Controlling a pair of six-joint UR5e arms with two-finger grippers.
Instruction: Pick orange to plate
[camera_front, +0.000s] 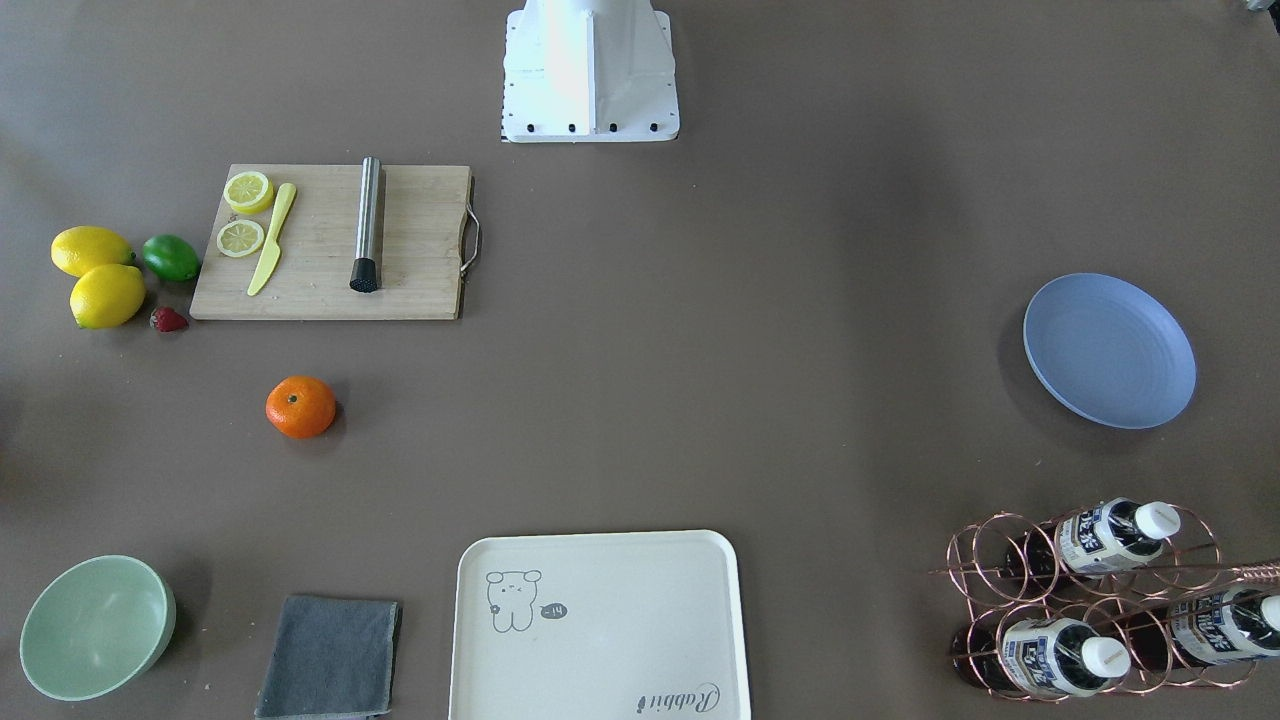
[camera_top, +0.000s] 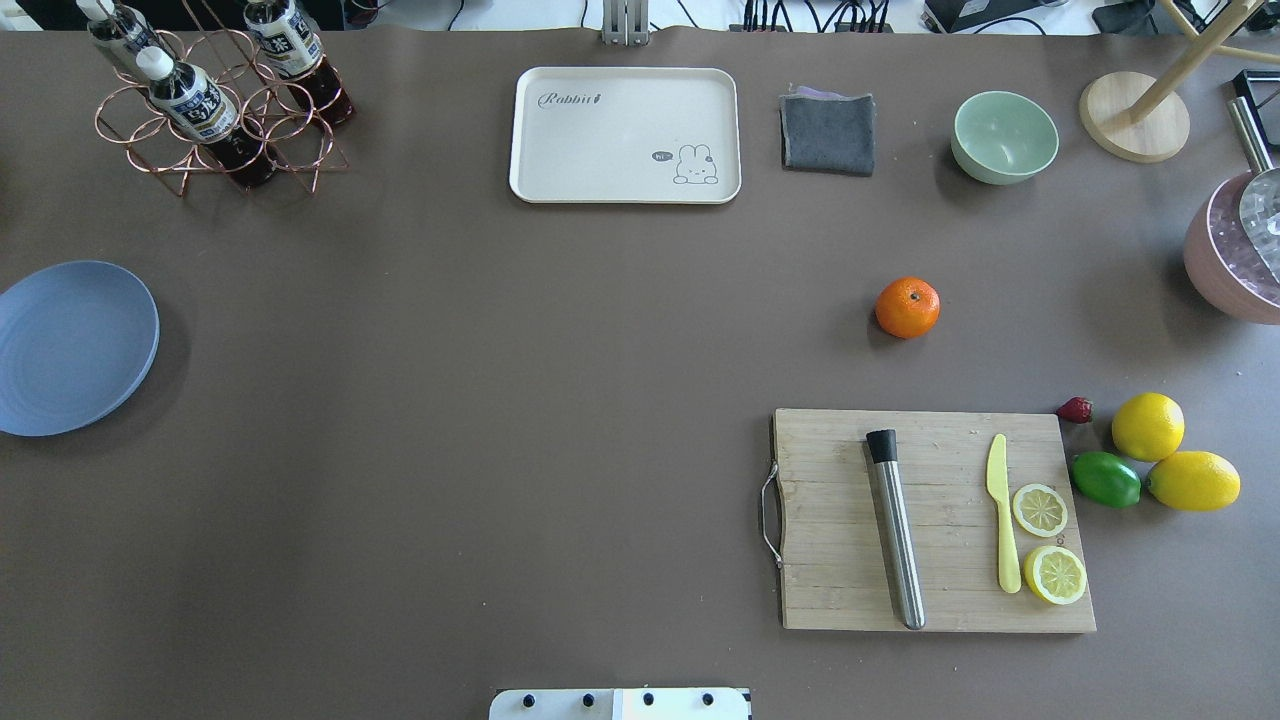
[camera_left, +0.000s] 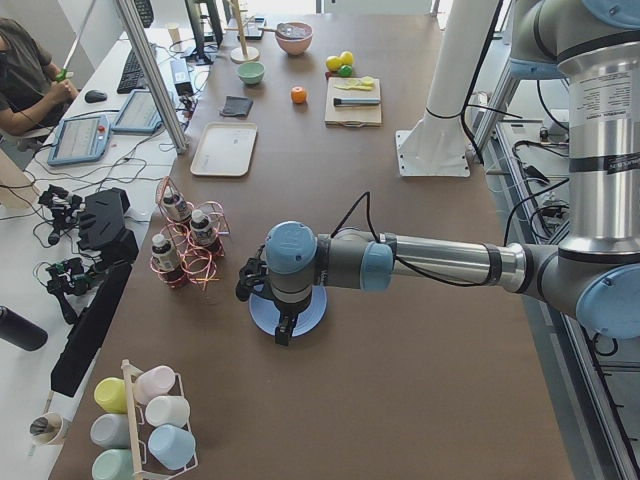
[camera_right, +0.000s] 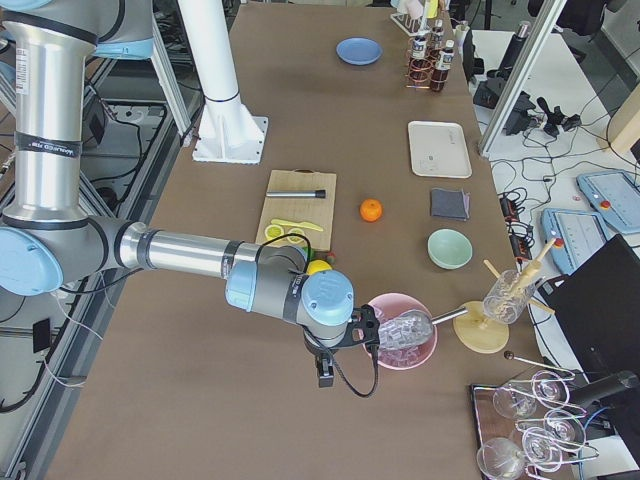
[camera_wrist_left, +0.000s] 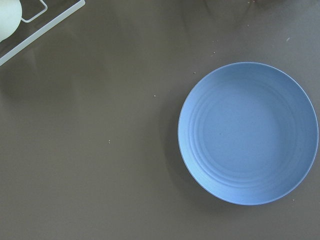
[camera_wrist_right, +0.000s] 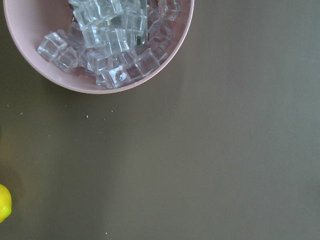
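Note:
The orange (camera_front: 300, 406) sits alone on the brown table, just beyond the cutting board (camera_top: 930, 520) on my right side; it also shows as orange (camera_top: 907, 307) from overhead. The blue plate (camera_top: 70, 347) lies at the table's far left edge, bare, and fills the right part of the left wrist view. My left gripper (camera_left: 282, 335) hangs above the plate (camera_left: 312, 310); I cannot tell whether it is open or shut. My right gripper (camera_right: 324, 374) hovers beside a pink bowl of ice, far from the orange (camera_right: 371, 210); its state cannot be told either.
The board carries a steel muddler (camera_top: 895, 525), a yellow knife and lemon slices. Two lemons (camera_top: 1170, 455), a lime and a strawberry lie to its right. A cream tray (camera_top: 625, 135), grey cloth, green bowl (camera_top: 1004, 137), bottle rack (camera_top: 215, 100) and the pink ice bowl (camera_wrist_right: 100, 45) line the far side.

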